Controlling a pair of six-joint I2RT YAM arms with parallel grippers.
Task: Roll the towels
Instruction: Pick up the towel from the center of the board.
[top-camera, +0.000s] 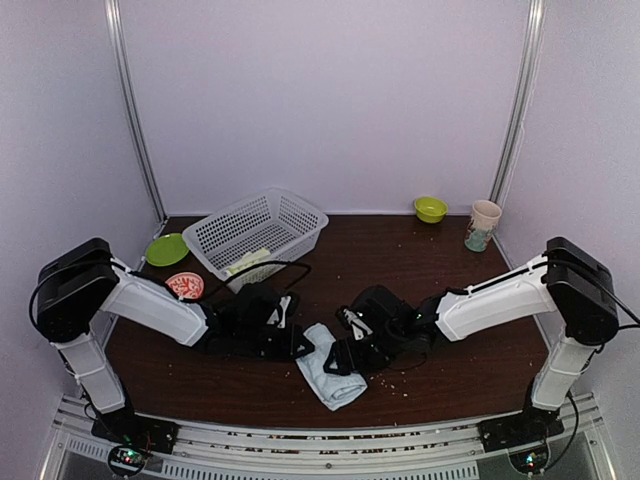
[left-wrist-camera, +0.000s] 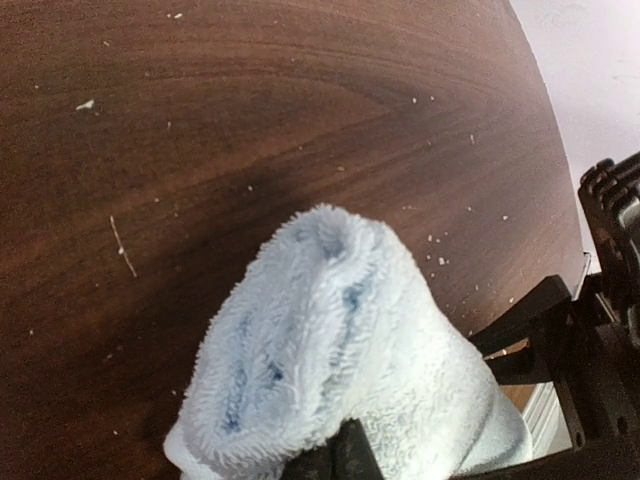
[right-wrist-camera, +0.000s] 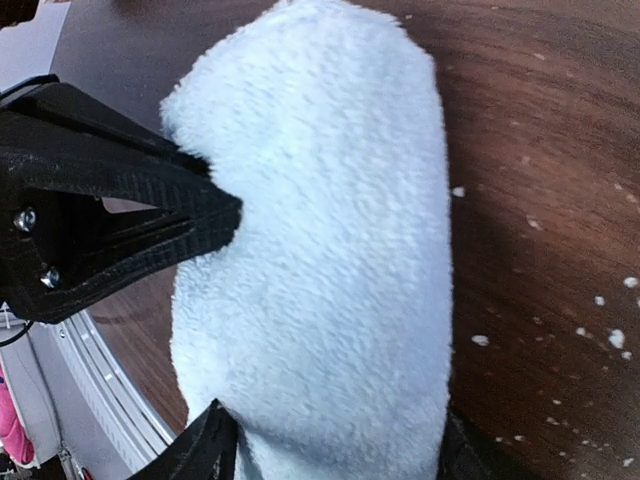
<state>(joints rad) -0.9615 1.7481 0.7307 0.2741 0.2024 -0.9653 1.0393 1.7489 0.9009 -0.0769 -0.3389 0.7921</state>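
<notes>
- Top external view: the left end effector (top-camera: 298, 345) and the right end effector (top-camera: 347, 355) meet over the pale blue towel (top-camera: 336, 386). The towel lies on the bench (top-camera: 420, 270) directly between them, with one end reaching past both toward the arm bases.
- Left wrist view: the towel sits just ahead of the left fingertips and is seen end-on. It is wound into a thick, loose roll whose turns show at the open end.
- Left end effector: its tips are drawn together against the towel's side and appear to nip a fold of terry.
- Right end effector: its fingers (right-wrist-camera: 208, 450) stand on either side of the roll, touching it and closing on it across its width.
- Progress, as a judgement: the blue towel looks largely rolled. Whether a flat tail remains under the end effectors cannot be told.
- A strip of lime-and-yellow towel (top-camera: 248, 263) shows inside the white mesh basket (top-camera: 290, 215), well beyond the left end effector and clear of both.
- That second towel is in no grasp, so roughly half the job appears to remain.
- No brand, label or writing can be read. The cup (top-camera: 483, 225), far beyond the right end effector, carries a pattern too small to make out.
</notes>
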